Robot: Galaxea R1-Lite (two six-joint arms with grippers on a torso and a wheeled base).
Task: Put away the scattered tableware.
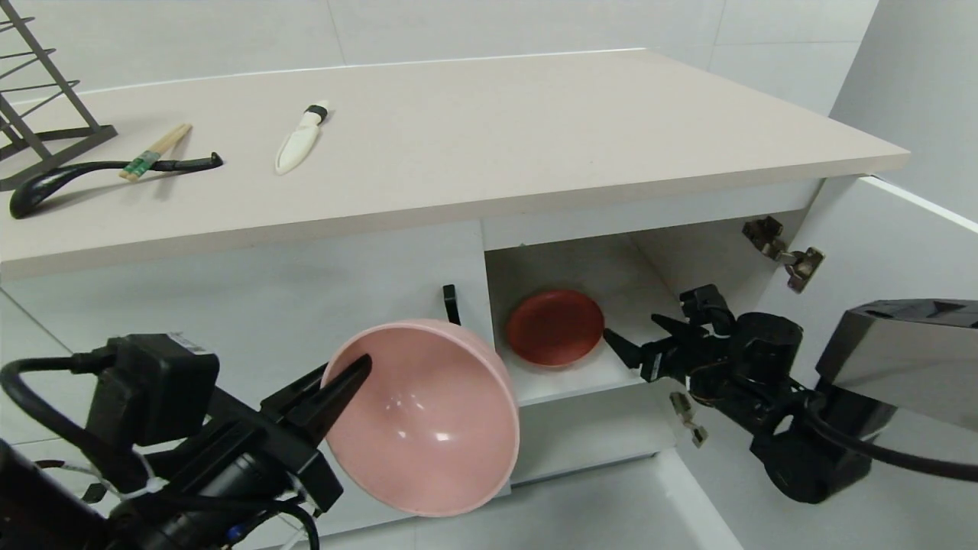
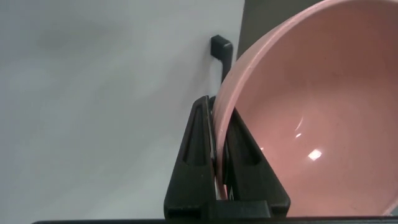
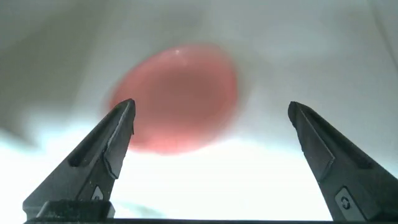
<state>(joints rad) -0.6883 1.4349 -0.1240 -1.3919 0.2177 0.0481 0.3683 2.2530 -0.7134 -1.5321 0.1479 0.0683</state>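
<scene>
My left gripper (image 1: 336, 382) is shut on the rim of a pink bowl (image 1: 428, 420), held tilted in front of the closed cabinet door below the counter; the left wrist view has the two fingers (image 2: 202, 143) clamping the bowl's rim (image 2: 230, 93). A red plate (image 1: 555, 327) lies on the shelf inside the open cabinet. My right gripper (image 1: 642, 336) stands open just right of that plate, at the shelf's front; the right wrist view looks between its jaws at the red plate (image 3: 177, 96). On the counter lie a black ladle (image 1: 92, 172), wooden chopsticks (image 1: 155, 153) and a white knife (image 1: 299, 139).
A dark dish rack (image 1: 38, 114) stands at the counter's far left. The cabinet door (image 1: 901, 229) hangs open on the right with its hinges (image 1: 787, 252) showing. A black handle (image 1: 451, 303) sticks out of the closed left door beside the bowl.
</scene>
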